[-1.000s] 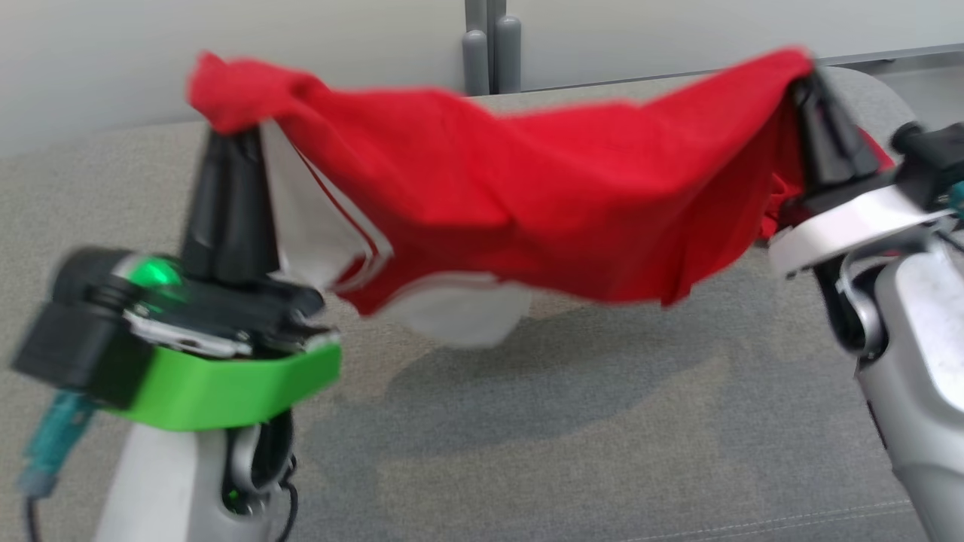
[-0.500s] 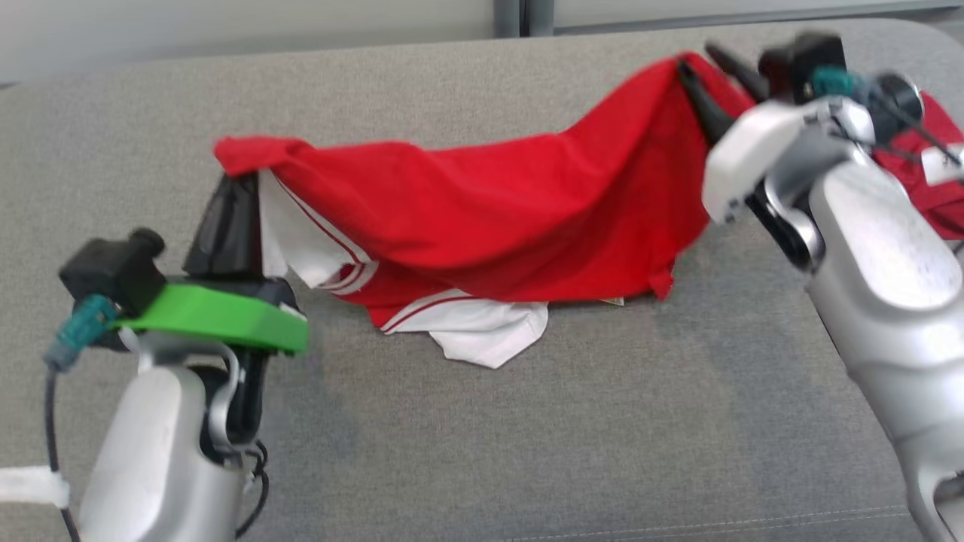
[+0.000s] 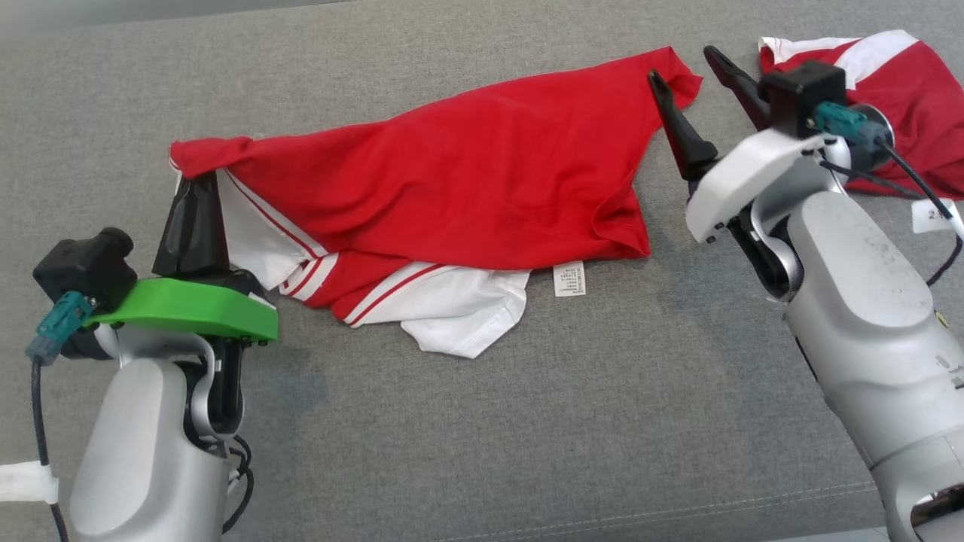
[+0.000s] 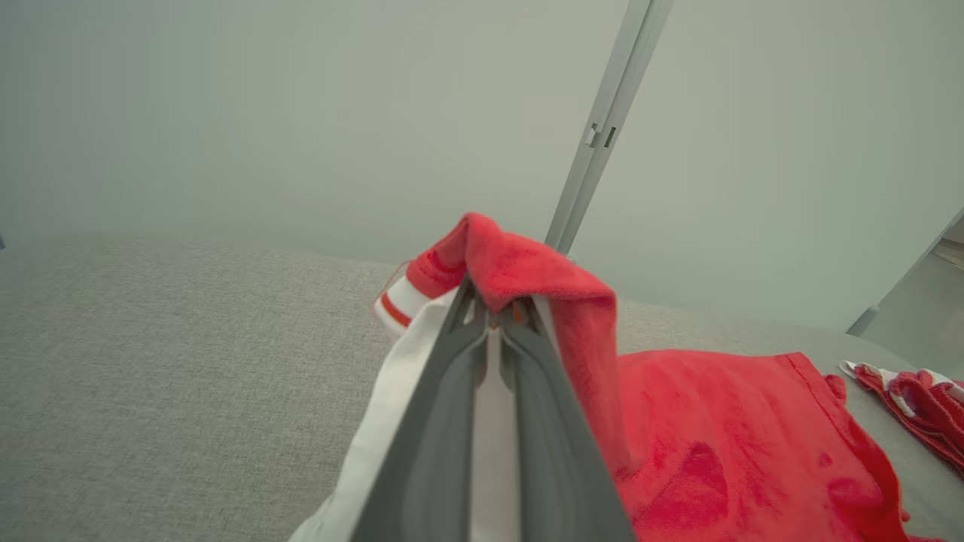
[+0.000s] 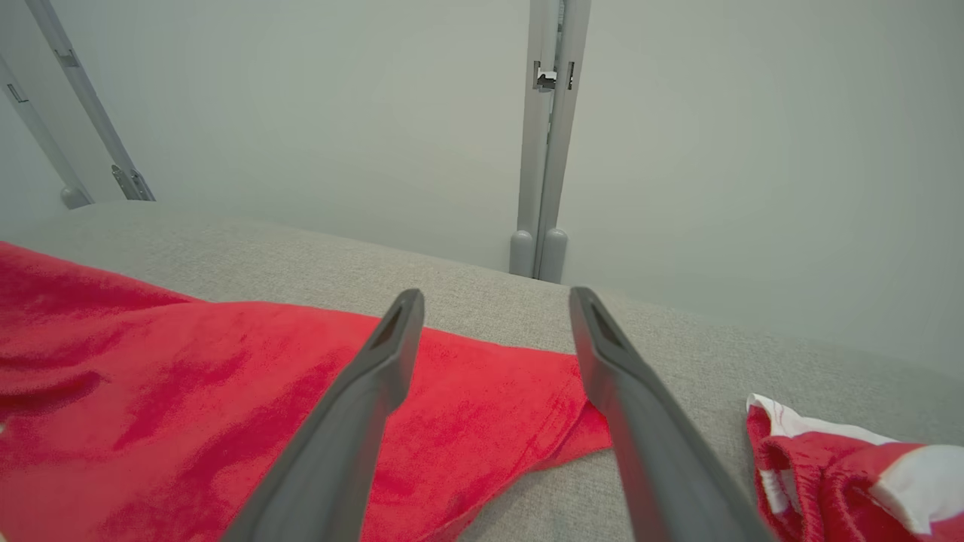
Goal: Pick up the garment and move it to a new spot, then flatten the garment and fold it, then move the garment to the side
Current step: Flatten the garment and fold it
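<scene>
A: What is changing since the earlier look?

B: The right gripper (image 3: pixel 681 62) is letting go. Its fingers were pinching the raised end of the garment (image 3: pixel 467 173) a second ago; now they are standing spread wide, and that end is lying flat on the grey cushion (image 3: pixel 602 414). The head camera is also tipping down, so the whole picture is shifting.

A: Taking the spare heap of red-and-white cloth (image 3: pixel 904 90) as the marker, where is the garment lying?

B: To the left of the heap, apart from it, with bare cushion between. The corner nearest the heap is resting flat; the end farthest from it is being held up off the cushion.

A: Held by what?

B: The left gripper (image 3: pixel 197 184). Its fingers are pressing together on a red fold and the white striped sleeve, clearest in the left wrist view (image 4: pixel 489 312).

A: Anything crowding the right gripper?

B: It is hovering between the garment's corner and the heap. One finger is standing over that corner, the other over bare cushion on the heap's side. Whether the first is touching the cloth, I cannot tell.

A: Other things around?

B: A white label (image 3: pixel 570 278) is poking out at the garment's near hem, left of the heap. A dark cable (image 3: pixel 915 181) from the right wrist is crossing the heap's near edge.
</scene>
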### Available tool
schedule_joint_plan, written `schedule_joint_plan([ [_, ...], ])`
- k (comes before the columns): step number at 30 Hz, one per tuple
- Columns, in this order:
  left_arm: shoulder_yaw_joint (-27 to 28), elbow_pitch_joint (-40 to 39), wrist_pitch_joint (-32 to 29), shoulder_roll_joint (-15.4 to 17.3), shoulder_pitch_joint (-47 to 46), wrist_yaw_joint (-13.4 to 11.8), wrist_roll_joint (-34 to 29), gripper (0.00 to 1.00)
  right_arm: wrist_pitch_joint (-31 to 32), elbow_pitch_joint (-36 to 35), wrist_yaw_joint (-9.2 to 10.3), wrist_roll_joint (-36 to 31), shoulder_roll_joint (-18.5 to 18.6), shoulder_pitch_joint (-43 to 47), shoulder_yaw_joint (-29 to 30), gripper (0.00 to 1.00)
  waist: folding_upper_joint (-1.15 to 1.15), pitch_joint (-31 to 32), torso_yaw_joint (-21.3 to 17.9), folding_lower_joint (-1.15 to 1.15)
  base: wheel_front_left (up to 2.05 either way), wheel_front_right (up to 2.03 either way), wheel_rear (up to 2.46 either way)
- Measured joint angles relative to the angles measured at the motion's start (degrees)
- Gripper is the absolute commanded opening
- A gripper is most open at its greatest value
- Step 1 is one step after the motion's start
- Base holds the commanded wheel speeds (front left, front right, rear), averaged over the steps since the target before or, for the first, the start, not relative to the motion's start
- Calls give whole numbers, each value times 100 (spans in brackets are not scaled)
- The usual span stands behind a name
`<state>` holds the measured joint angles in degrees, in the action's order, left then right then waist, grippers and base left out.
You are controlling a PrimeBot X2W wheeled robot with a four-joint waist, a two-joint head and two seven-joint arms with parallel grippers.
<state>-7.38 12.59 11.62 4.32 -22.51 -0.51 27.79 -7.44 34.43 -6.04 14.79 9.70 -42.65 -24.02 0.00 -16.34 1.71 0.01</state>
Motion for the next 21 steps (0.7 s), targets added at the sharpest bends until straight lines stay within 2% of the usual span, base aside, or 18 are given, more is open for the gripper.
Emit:
schedule_joint_plan([
  [5,21,203,156,-140,218,-53,26,0,-491,18,8,229,212,638,333,100,0,-82,-105,0,0,0,0],
  [9,144,370,213,-163,297,-144,65,0,-599,85,14,355,248,1161,487,100,0,-141,-118,0,0,0,0],
  [15,169,409,261,-174,287,-151,120,0,-664,-82,-2,401,79,1533,308,100,0,-250,-128,0,0,0,0],
  [21,159,490,268,-192,281,-99,148,0,-693,-478,-48,288,63,1641,75,100,0,-287,-140,0,0,0,0],
])
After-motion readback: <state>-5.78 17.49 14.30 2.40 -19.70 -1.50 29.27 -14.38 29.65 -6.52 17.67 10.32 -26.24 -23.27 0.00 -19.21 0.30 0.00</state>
